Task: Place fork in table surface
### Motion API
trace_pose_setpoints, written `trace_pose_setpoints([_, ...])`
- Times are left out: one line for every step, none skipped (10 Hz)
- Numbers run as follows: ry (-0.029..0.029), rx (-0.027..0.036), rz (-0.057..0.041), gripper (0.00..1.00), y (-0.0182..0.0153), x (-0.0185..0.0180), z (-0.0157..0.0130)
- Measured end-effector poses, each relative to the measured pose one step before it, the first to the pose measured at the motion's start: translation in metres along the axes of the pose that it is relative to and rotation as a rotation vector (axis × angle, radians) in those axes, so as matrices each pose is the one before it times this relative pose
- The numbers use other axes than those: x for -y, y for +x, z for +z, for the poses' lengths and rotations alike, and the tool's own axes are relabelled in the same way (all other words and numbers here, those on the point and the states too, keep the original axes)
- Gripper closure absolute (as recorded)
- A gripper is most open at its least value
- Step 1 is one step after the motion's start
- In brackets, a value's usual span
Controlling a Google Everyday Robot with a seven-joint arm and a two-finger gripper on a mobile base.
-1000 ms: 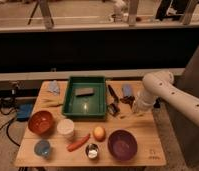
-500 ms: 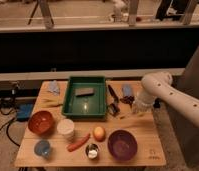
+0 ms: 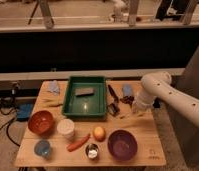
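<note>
1. The end effector (image 3: pixel 140 106) hangs at the tip of the white arm (image 3: pixel 165 90), low over the right side of the bench (image 3: pixel 143 136). It is shut; whether it has hold of anything cannot be told.
2. The fork (image 3: pixel 127 116) seems to be the thin pale sliver lying on the bench just near-left of the end effector. Whether the 2 touch cannot be told.
3. 1 green tray (image 3: pixel 88 106) sits at the far middle, with 1 dark grey block (image 3: pixel 84 91) in it.
4. 2 bowls: an orange one (image 3: pixel 41 121) at the left and a purple one (image 3: pixel 122 144) at the near right.
5. 2 cups: white (image 3: pixel 66 128) and blue (image 3: pixel 42 148).
6. 1 carrot (image 3: pixel 78 143), 1 orange fruit (image 3: pixel 98 133) and 1 small silver can (image 3: pixel 92 151) lie between the bowls.
7. 1 blue cloth (image 3: pixel 54 87) lies at the far left.
</note>
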Motion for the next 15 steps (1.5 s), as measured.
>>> trace_pose_setpoints([-0.00398,0.00567,0.00293,1.0,0.00124,0.00051,0.00147])
trace_pose_setpoints([-0.00963,0.00681,0.00289,1.0,0.00092,-0.00134,0.00514])
trace_pose_setpoints([-0.01046,0.01048,0.00241,1.0,0.00028,-0.00147,0.01085])
trace_pose_setpoints([-0.01142,0.01104,0.00398,1.0,0.00078,-0.00333,0.01422])
trace_pose_setpoints([-0.01237,0.01302,0.0081,1.0,0.00201,-0.00823,0.01347])
trace_pose_setpoints([-0.00518,0.01365,0.00979,1.0,0.00211,-0.00634,0.00661])
trace_pose_setpoints([-0.00088,0.01061,0.00184,1.0,0.00017,-0.00358,0.00284])
trace_pose_setpoints([0.00006,0.01591,0.00043,1.0,-0.0009,-0.00252,0.00327])
trace_pose_setpoints([-0.0009,0.00875,-0.00009,0.97,-0.00058,-0.00102,0.00209])
trace_pose_setpoints([0.0004,0.00806,0.00012,0.89,-0.00013,-0.00083,0.00289])
trace_pose_setpoints([0.0037,0.00174,0.0006,0.77,0.00102,-0.00102,0.00378])
trace_pose_setpoints([0.00313,-0.00268,-0.00041,0.69,0.00077,-0.00057,0.00263])
trace_pose_setpoints([0.00502,-0.0039,0.00188,0.58,0.00033,0.00021,0.00317])
trace_pose_setpoints([0.00663,-0.00304,0.00316,0.48,0.00051,0.0006,0.00193])
trace_pose_setpoints([0.00285,-0.00252,0.00383,0.38,0.00074,-0.00048,0.00156])
